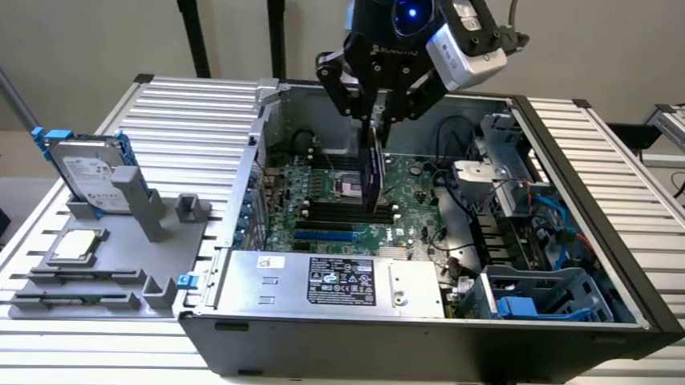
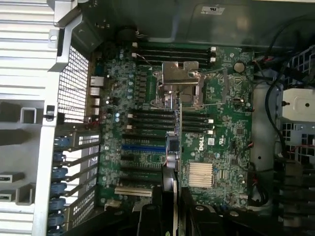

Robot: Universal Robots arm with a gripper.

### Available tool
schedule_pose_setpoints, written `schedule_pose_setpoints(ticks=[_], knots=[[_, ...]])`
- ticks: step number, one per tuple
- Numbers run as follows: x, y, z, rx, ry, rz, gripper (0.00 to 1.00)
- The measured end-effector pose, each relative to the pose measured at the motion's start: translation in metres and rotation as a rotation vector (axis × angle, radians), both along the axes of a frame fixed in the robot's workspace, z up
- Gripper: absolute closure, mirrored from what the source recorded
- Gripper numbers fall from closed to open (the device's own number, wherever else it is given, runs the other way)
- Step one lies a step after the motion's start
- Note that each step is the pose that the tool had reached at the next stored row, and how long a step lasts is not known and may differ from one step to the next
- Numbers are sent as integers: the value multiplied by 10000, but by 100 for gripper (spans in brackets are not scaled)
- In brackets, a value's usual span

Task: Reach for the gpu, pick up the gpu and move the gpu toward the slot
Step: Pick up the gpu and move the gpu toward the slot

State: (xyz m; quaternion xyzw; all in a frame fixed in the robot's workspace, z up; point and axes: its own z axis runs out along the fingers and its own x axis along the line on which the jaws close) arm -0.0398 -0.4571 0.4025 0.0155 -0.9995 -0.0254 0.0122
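My gripper (image 1: pixel 374 112) hangs over the open computer case (image 1: pixel 428 337), shut on the gpu (image 1: pixel 374 164). The card hangs edge-on below the fingers as a thin dark strip above the green motherboard (image 1: pixel 412 184). In the wrist view the gpu (image 2: pixel 174 162) runs as a narrow edge from the gripper (image 2: pixel 172 219) out across the board, over the black memory slots (image 2: pixel 152 120). The blue expansion slot (image 2: pixel 142 146) lies just beside the card's line, also visible as the blue slot (image 1: pixel 326 237) in the exterior view. The card is clear of the board.
A grey fixture tray (image 1: pixel 118 265) at the exterior view's left holds a silver hard drive with blue rails (image 1: pixel 91 172) and a small square chip (image 1: pixel 77 245). Inside the case are the power supply (image 1: pixel 332 281), a drive cage (image 1: pixel 535 297), cables (image 1: pixel 460 136) and the CPU socket (image 2: pixel 177 83).
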Motion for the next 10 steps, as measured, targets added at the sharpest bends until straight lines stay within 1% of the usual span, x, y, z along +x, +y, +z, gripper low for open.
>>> schedule_pose_setpoints(ticks=[1,2,10], knots=[[34,17,-6,0,-1,1,74],[48,21,-6,-2,2,1,74],[49,21,-6,-1,3,0,74]])
